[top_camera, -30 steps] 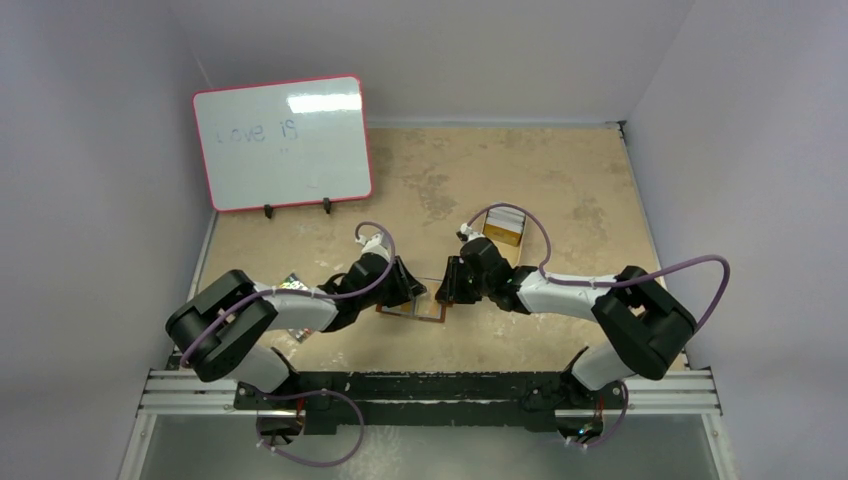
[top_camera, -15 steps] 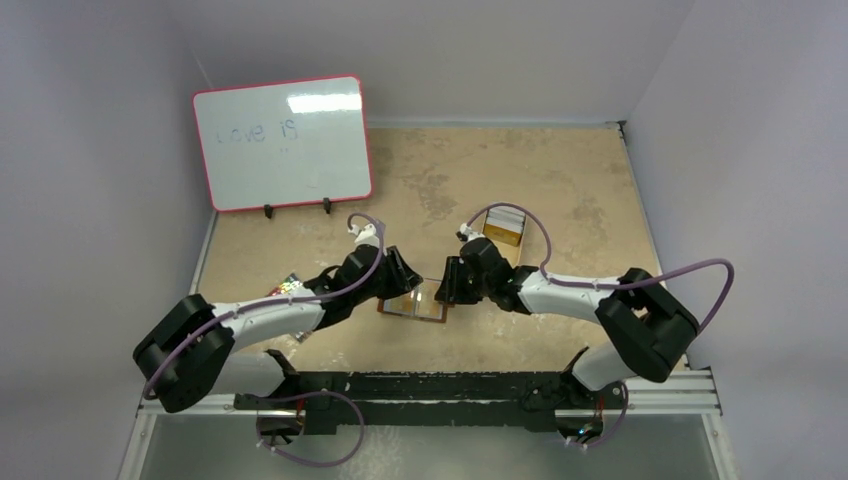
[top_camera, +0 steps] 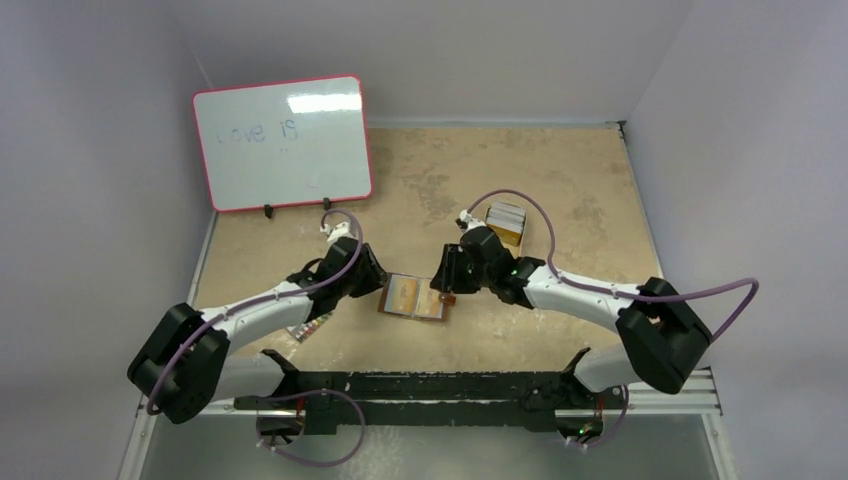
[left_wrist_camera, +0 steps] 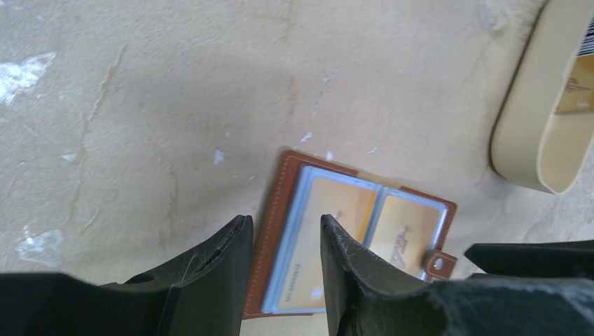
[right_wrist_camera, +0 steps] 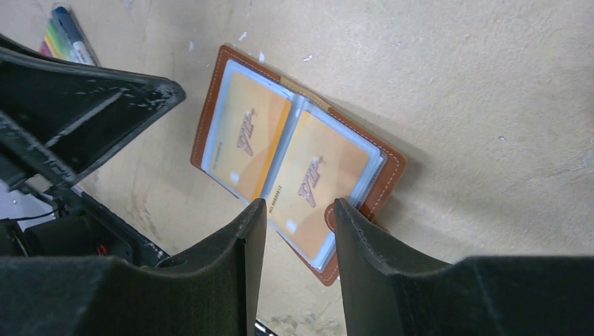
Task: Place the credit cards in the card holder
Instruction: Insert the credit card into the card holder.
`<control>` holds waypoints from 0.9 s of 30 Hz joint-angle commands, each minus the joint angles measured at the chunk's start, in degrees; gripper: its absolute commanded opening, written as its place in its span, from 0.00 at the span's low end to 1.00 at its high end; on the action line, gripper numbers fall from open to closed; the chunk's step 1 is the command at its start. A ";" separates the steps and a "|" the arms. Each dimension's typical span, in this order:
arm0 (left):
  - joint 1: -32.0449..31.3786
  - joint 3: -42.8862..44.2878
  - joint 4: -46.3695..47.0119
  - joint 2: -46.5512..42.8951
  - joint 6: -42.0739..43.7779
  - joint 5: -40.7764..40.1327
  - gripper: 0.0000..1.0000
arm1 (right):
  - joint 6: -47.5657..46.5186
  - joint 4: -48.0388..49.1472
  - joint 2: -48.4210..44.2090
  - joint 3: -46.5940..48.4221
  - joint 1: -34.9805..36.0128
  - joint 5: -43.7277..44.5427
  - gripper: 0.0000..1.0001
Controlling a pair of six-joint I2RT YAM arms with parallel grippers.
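Note:
The brown leather card holder lies open and flat on the table between my two grippers. Two gold credit cards sit in its clear sleeves, one on each side of the fold. They also show in the right wrist view as the left card and the right card. The snap tab sticks out at the holder's right edge. My left gripper hovers open over the holder's left edge, holding nothing. Over the right edge, my right gripper is likewise open and empty.
A tan oval tin with more cards in it stands behind the right gripper. A red-framed whiteboard is propped at the back left. A coloured marker set lies near the left arm by the table's near edge.
Both grippers have opened wider and pulled apart from the holder. The left arm has swung back to the left, and the open holder now lies uncovered.

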 commanded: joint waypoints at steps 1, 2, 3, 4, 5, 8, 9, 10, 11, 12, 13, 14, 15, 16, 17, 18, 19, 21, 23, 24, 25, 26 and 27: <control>2.17 -1.81 3.15 1.17 1.91 4.45 0.40 | -0.77 -0.71 -0.83 3.54 0.92 0.36 0.44; 2.29 -1.89 3.79 1.67 2.16 5.18 0.41 | -0.77 -0.32 -0.63 3.86 1.13 0.19 0.44; 2.39 -2.02 4.58 2.11 2.24 6.01 0.41 | -0.77 0.36 -0.32 4.07 1.36 -0.19 0.43; 2.41 -2.25 5.95 2.65 2.27 6.89 0.41 | -0.77 1.22 0.21 4.23 1.53 -0.67 0.43; 2.45 -2.54 7.20 3.10 2.11 7.83 0.41 | -0.70 1.93 0.90 4.45 1.75 -1.05 0.43; 2.41 -2.69 8.94 4.54 1.96 9.77 0.41 | -0.77 3.53 3.61 5.30 2.39 -1.85 0.41; 2.41 -2.76 9.25 4.94 1.92 10.17 0.41 | -0.96 3.70 4.70 5.68 2.71 -1.87 0.41; 2.42 -2.82 9.40 5.08 1.90 10.41 0.41 | -1.21 3.73 5.72 6.06 2.85 -1.76 0.40; 2.41 -2.98 9.66 5.36 1.82 10.64 0.42 | -1.55 3.78 6.76 6.28 2.92 -1.50 0.40; 2.41 -3.15 9.95 5.43 1.72 11.01 0.42 | -1.82 3.90 7.68 6.34 2.86 -1.16 0.39; 2.41 -3.23 10.25 5.55 1.66 11.41 0.42 | -2.04 3.86 8.55 6.35 2.92 -0.93 0.38; 2.41 -3.49 10.67 5.77 1.43 12.06 0.42 | -2.27 3.66 9.50 6.08 2.93 -0.77 0.38; 2.41 -3.75 11.52 5.68 1.07 12.99 0.42 | -2.48 3.51 9.99 5.61 2.93 -0.76 0.36; 2.41 -4.08 12.49 5.65 0.51 14.08 0.42 | -2.60 3.34 10.39 5.06 2.90 -0.45 0.35; 2.41 -4.34 13.49 5.50 -0.03 15.34 0.42 | -2.61 3.39 10.67 4.33 2.93 0.27 0.34; 2.41 -4.62 14.63 5.19 -0.75 16.63 0.42 | -2.62 3.46 10.79 3.35 2.88 0.82 0.33; 2.41 -5.02 16.19 4.95 -1.48 19.11 0.42 | -2.55 3.53 10.84 2.27 2.86 0.72 0.33; 2.42 -5.86 19.90 4.43 -3.19 22.27 0.41 | -1.45 4.83 10.78 -0.26 2.93 -1.06 0.32; 2.41 -7.07 23.63 4.02 -4.60 24.55 0.41 | -1.11 5.91 10.68 -1.83 2.86 -1.40 0.31; 2.41 -7.88 25.96 4.04 -5.52 25.48 0.41 | -1.12 6.16 10.61 -2.34 2.91 -1.47 0.31; 2.41 -8.57 29.33 4.31 -6.53 26.48 0.40 | -1.10 6.28 10.52 -2.63 2.81 -1.49 0.31; 2.41 -9.11 31.57 4.91 -7.42 27.26 0.38 | -1.04 6.38 10.46 -2.97 2.82 -1.43 0.31; 2.43 -9.50 33.31 5.59 -7.97 28.18 0.35 | -1.02 6.47 10.37 -3.15 2.80 -1.41 0.31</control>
